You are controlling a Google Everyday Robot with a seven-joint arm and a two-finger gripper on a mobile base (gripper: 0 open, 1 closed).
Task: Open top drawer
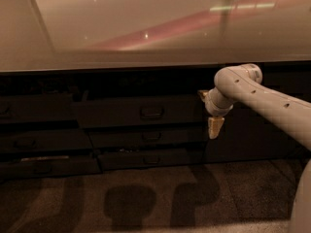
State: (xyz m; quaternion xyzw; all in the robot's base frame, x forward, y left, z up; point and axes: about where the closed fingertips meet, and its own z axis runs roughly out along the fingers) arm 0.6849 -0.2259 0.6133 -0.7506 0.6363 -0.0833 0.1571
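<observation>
The top drawer [112,113] is a wide dark front just under the pale countertop, with a dark loop handle [151,111] at its middle. My gripper [215,126] hangs point-down at the drawer's right end, well to the right of the handle and slightly lower. It touches nothing that I can see. My white arm [262,101] comes in from the right edge of the camera view. How far the drawer stands out from the cabinet is hard to judge.
Two shallower dark drawers [151,136] [151,159] lie below the top one. Another stack of drawers [24,142] fills the left side. A plain dark cabinet front [252,140] is behind my arm. The glossy countertop [146,28] spans the view above the speckled floor [146,198].
</observation>
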